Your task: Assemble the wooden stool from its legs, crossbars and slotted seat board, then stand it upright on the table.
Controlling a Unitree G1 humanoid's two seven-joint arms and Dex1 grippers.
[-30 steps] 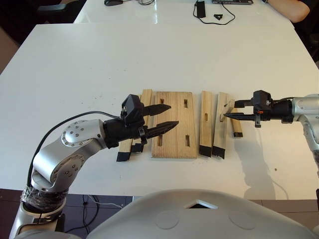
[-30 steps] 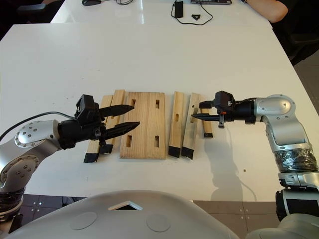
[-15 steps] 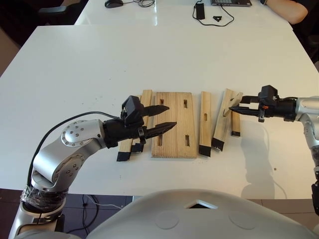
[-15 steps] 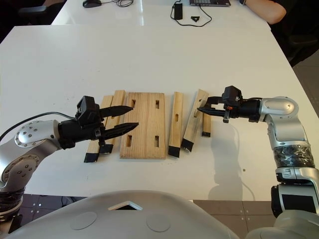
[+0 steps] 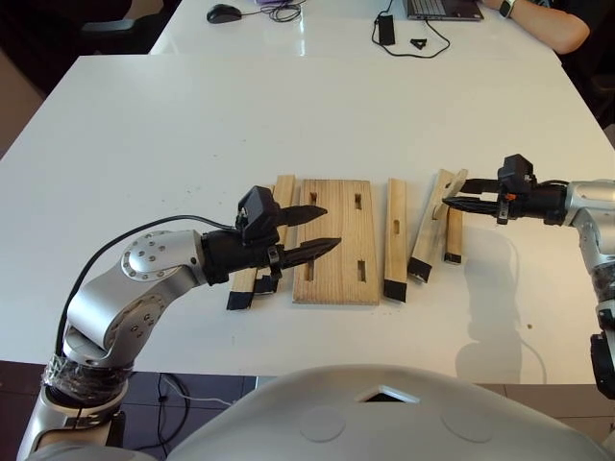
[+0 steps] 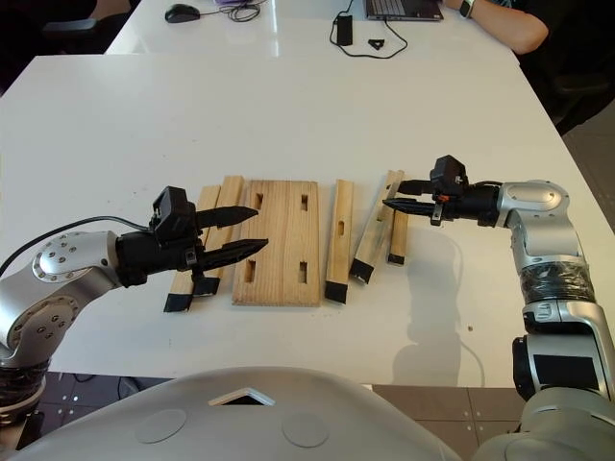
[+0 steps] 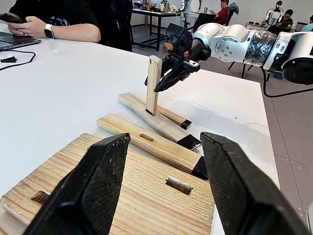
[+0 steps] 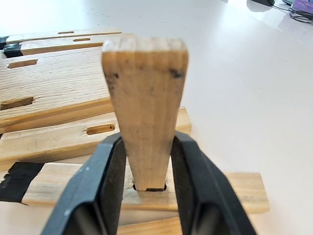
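Note:
The slotted seat board (image 5: 351, 235) lies flat mid-table. My left gripper (image 5: 333, 224) hovers open over its left part; both black fingers (image 7: 98, 186) frame the board. Two legs (image 5: 282, 192) lie to the left of the board, partly under that arm. On the board's right lies one leg (image 5: 395, 230), then a slanted leg (image 5: 424, 248), then a shorter piece (image 5: 455, 235). My right gripper (image 5: 448, 203) is shut on a light wooden crossbar (image 7: 153, 83). It stands upright, its lower end at a slot in the slanted leg (image 8: 220, 191).
The white table (image 5: 192, 125) has free room on its far half and along the front edge. A second table behind holds a mouse (image 5: 223, 12), a black adapter (image 5: 387, 29) and cables. A person's forearm (image 5: 548, 19) rests at its far right.
My right gripper has drawn right and slightly farther away, tipping the crossbar upright. The leg under it has swung from straight to slanted. The left arm has stayed put.

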